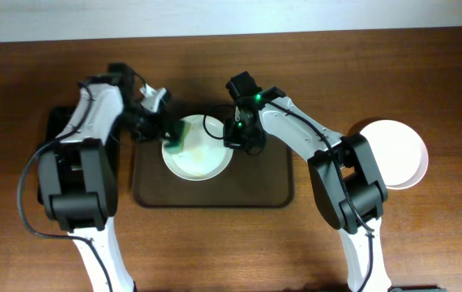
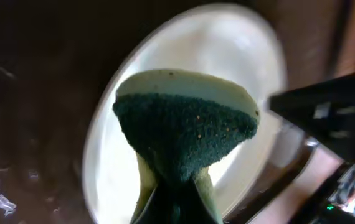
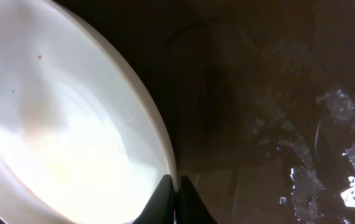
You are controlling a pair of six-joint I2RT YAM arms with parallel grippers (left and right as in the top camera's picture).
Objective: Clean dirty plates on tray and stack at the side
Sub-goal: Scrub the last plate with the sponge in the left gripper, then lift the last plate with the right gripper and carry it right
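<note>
Where both arms meet: the tray [image 1: 263, 182], dark brown with rounded corners, lies mid-frame in the overhead view on the wooden table [image 1: 231, 251].
Plate on tray: one white plate [image 1: 203, 158] sits in the tray's upper half, slightly left of its centre. It fills most of the left wrist view [image 2: 233, 43] and the left half of the right wrist view [image 3: 59, 124].
Left gripper: the left gripper [image 1: 166, 130], at the plate's upper left edge, is clenched on a sponge [image 1: 180, 131]. At the bottom of the wrist view the left gripper [image 2: 174, 205] pinches the sponge's lower end.
Sponge: the sponge [image 2: 184, 130] has a dark green scouring face and a pale yellow backing, and fans out above the pinch, over the plate's left part.
Right gripper: the right gripper [image 1: 235, 139] stands at the plate's right edge. In the wrist view the right gripper [image 3: 177, 194] has its fingers pressed together, grasping the plate's rim at the bottom of the frame.
Soil: a tiny brown speck [image 3: 39, 57] shows on the plate, upper left of the right wrist view.
Side plates: the side plates [image 1: 393, 154], white and round, rest on the bare table at the right of the overhead frame, well apart from the tray. How many are stacked I cannot tell.
</note>
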